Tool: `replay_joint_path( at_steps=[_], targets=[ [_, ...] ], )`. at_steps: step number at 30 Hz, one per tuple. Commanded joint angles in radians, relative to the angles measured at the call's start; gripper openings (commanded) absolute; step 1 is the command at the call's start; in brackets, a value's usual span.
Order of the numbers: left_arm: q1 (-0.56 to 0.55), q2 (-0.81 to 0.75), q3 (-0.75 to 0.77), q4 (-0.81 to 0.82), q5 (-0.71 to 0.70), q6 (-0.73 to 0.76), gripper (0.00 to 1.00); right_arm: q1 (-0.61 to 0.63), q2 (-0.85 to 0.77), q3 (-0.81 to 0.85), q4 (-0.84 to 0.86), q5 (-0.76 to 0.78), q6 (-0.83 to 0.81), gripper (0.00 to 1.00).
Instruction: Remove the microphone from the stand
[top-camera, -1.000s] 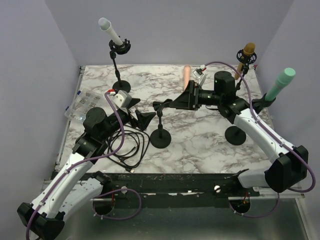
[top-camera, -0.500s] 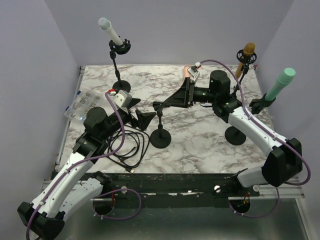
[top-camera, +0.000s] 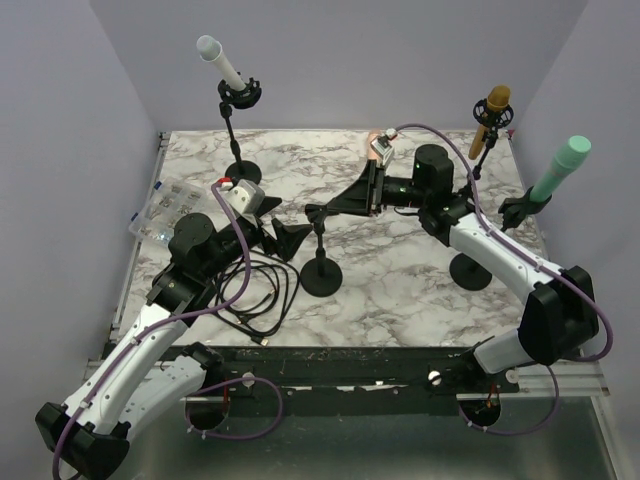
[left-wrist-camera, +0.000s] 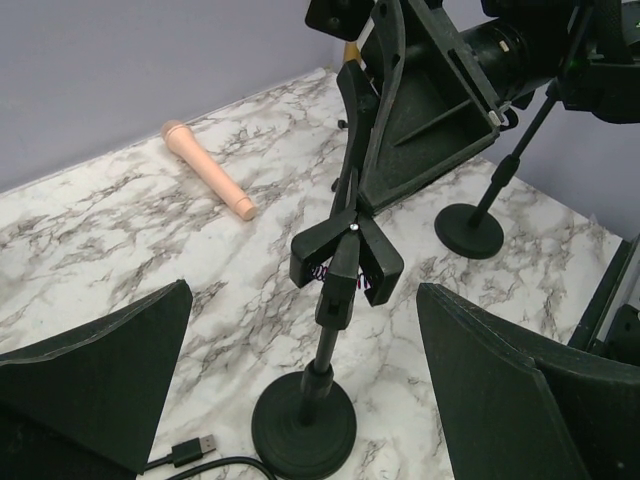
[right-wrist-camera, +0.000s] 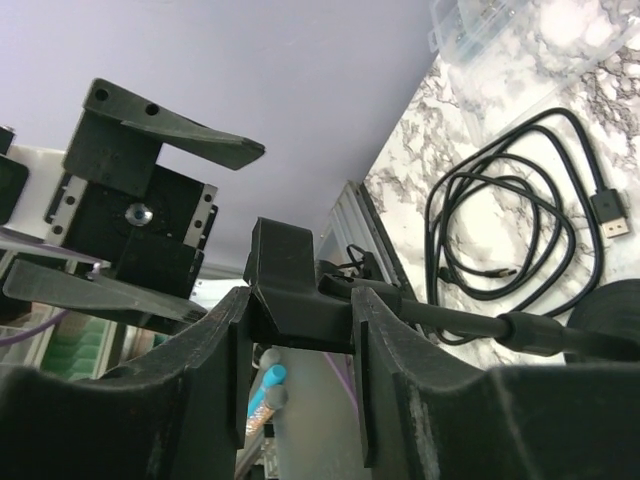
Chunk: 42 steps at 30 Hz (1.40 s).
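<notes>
— Left gripper (top-camera: 283, 238)?
— Fingers spread wide, holding nothing, just beside the stand (left-wrist-camera: 318, 345).
— Right gripper (right-wrist-camera: 298, 310)?
— Pinched on the stand's clip (left-wrist-camera: 346, 262).
— The microphone (left-wrist-camera: 207, 182)?
— Lying flat on the tabletop (left-wrist-camera: 120, 250) beyond, apart from the stand.

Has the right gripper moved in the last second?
Yes. In the top view the right gripper has slid left, away from the brown microphone, to the middle stand's clip.

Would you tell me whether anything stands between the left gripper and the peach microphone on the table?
Nothing visible does. From the open left gripper, bare marble table runs to the peach microphone. The stand, with the right gripper around its empty clip, sits just right of that path.
</notes>
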<state>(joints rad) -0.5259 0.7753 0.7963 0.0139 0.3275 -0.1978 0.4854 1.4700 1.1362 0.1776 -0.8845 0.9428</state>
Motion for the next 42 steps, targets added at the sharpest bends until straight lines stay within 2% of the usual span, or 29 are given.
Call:
replay_joint_path(
  at_steps=[1, 4, 9, 16, 28, 34, 39, 42],
  targets=[
    [-0.006, -0.007, 0.027, 0.017, 0.022, -0.009, 0.99, 0.009, 0.025, -0.064, -0.008, -0.006, -0.026, 0.37],
    [-0.007, -0.011, 0.027, 0.017, 0.018, -0.007, 0.99, 0.010, 0.029, -0.096, -0.005, -0.003, -0.032, 0.27],
    [-0.007, -0.024, 0.028, 0.015, 0.016, -0.007, 0.99, 0.014, 0.035, -0.147, -0.005, 0.018, -0.041, 0.20],
    [-0.011, -0.028, 0.028, 0.011, 0.011, -0.005, 0.99, 0.028, 0.029, -0.212, -0.051, 0.097, -0.097, 0.20],
    [-0.016, -0.022, 0.025, 0.015, 0.003, 0.000, 0.99, 0.058, 0.099, -0.312, 0.022, 0.161, -0.119, 0.19],
    [-0.020, -0.019, 0.021, 0.022, 0.008, -0.006, 0.98, 0.073, 0.083, -0.294, -0.001, 0.200, -0.152, 0.41],
    [-0.021, 0.013, 0.024, 0.019, 0.008, -0.015, 0.99, 0.081, 0.030, -0.263, -0.057, 0.283, -0.202, 0.80],
    [-0.021, 0.029, 0.024, 0.020, 0.001, -0.015, 0.98, 0.081, 0.006, -0.228, -0.104, 0.304, -0.230, 0.93]
  ],
)
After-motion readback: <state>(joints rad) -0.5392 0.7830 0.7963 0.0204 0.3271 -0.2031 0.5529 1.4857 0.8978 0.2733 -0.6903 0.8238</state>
